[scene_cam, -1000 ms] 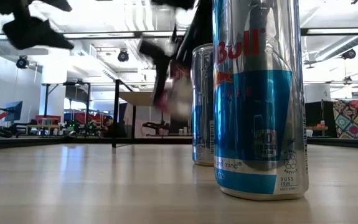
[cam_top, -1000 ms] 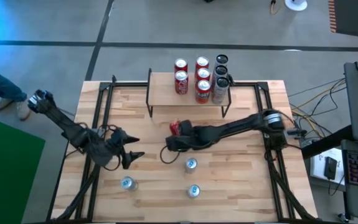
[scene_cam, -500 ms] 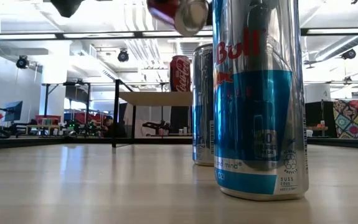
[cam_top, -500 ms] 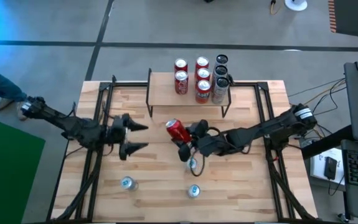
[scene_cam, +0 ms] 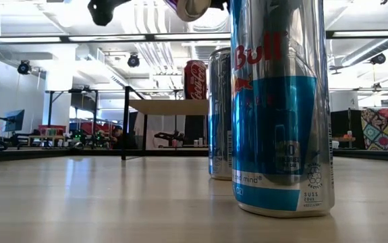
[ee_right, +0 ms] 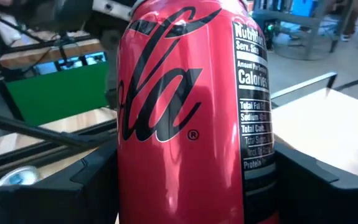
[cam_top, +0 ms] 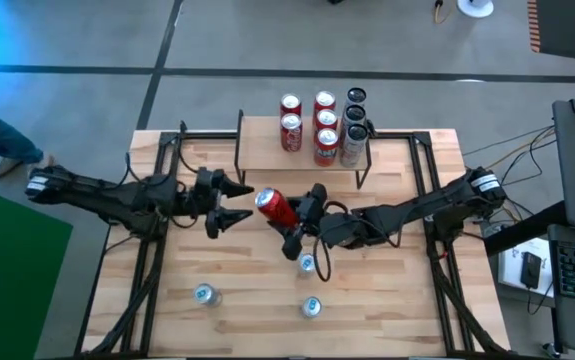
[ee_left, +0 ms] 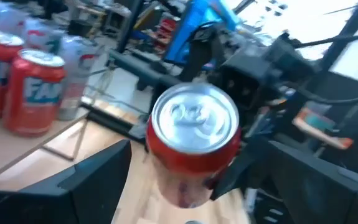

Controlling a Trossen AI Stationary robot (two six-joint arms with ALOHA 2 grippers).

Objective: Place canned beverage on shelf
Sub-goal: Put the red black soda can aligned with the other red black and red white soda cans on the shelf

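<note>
Right claw [cam_top: 295,220] holds the red Coke can [cam_top: 277,209] sideways, top toward the wide-open left claw [cam_top: 229,203], looks like a handoff

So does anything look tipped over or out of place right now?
Only the red cola can: it lies sideways in the air, clamped in the right gripper, top facing the open left gripper. Every other can stands upright.

Shelf [cam_top: 267,150] left end bare; 8 cans [cam_top: 324,128] crowding the rest.
</note>
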